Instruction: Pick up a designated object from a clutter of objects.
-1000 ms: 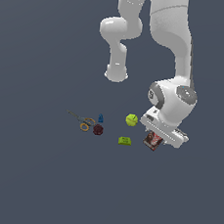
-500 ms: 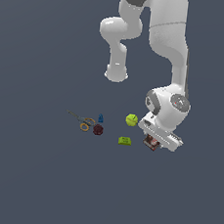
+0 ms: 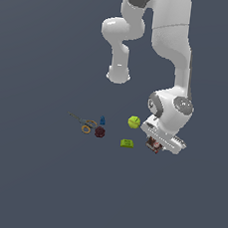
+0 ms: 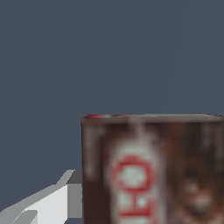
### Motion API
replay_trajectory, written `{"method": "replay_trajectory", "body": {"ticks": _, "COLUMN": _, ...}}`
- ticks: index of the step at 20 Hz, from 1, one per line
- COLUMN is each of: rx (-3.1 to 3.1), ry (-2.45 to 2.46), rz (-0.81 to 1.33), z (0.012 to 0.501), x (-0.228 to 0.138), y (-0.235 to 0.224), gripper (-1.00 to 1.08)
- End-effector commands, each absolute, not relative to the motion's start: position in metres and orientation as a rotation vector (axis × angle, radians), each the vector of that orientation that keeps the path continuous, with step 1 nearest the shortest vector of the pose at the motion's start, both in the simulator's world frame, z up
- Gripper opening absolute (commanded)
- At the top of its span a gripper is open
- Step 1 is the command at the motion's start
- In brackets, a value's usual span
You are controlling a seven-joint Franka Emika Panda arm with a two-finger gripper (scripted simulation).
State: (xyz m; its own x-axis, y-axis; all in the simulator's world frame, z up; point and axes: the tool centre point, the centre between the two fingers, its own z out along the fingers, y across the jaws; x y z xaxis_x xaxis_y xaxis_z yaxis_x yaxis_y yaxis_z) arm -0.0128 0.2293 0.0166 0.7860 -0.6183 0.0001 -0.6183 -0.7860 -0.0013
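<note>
Red box point(image 3: 155, 146) beneath pincer point(image 3: 157, 148) on plain dark-grey floor point(image 3: 37, 187).

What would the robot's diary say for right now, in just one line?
stage: descended onto target | end effector: at red box, grip state unclear | yellow-green block: beside it, apart | other clutter: untouched

Simulated test scene, no real room: featureless slate-grey ground point(image 3: 27, 186), flat untextured render, glossy white robot arm point(image 3: 170, 52), few tiny scattered coloured items point(image 3: 100, 130), no walls.
</note>
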Motion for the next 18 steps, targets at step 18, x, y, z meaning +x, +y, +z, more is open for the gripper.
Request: {"method": "replay_trajectory", "body": {"ticks": 18, "rx": -2.966, "ry": 1.029, "rz": 0.001, "z": 0.069, "x": -0.018, "y": 0.208, "gripper": -1.00}}
